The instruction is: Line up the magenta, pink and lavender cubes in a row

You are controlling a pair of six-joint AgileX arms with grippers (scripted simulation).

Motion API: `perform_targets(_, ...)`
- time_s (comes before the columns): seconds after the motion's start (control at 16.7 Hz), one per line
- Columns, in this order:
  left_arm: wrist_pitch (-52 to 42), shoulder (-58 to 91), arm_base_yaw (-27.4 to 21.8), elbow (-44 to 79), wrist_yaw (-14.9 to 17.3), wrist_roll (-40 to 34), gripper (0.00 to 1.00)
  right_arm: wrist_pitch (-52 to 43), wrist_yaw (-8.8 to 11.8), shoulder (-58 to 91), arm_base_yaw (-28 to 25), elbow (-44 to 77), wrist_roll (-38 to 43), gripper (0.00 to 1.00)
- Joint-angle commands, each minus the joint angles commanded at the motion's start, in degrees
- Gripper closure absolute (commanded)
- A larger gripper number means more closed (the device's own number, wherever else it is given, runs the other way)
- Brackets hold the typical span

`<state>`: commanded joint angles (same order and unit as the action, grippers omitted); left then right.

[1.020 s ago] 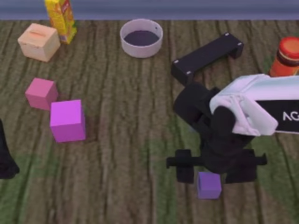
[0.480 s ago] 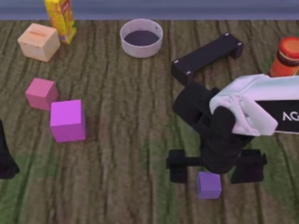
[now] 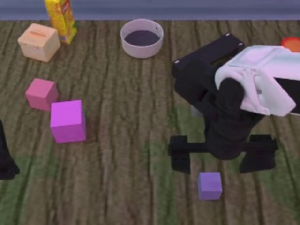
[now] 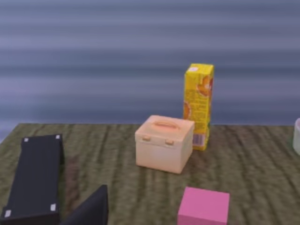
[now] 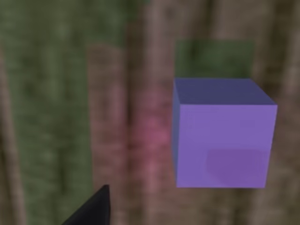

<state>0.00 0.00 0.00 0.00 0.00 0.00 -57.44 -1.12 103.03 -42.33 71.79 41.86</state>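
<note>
R gripper (image 3: pixel 219 159) hangs wide open, empty, just behind lavender cube (image 3: pixel 209 185); L arm parked at table's left edge.

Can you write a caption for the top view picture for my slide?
Right gripper hangs open above the lavender cube; magenta cube and pink cube wait at left.

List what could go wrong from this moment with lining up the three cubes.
1. The lavender cube sits alone on the table, far from the magenta cube and pink cube; the row may stay unfinished.
2. The right gripper hangs open, apart from the lavender cube; a descent from here could clip and push it.
3. The magenta and pink cubes nearly touch, so the left arm, parked at the left edge, might bump one while grasping the other.
</note>
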Motion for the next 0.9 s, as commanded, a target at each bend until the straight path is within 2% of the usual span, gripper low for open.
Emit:
perform_targets(0.54, -1.20, 1.66, -0.17, 1.73, 0.13, 0.18, 0.00, -1.09, 0.09, -2.64, -0.03, -0.10, -0.79, 0.00)
perform_targets(0.72, -5.95, 8.60, -0.56, 8.83, 0.37, 0.89, 0.00, 2.49, 0.35, -8.64, -0.42, -5.21, -3.31, 0.00)
perform_targets(0.9, -13.50, 20.88, -0.85, 20.95, 0.44, 2.06, 0.00, 8.10, 0.65, -19.12, 0.03, -13.14, -7.21, 0.00)
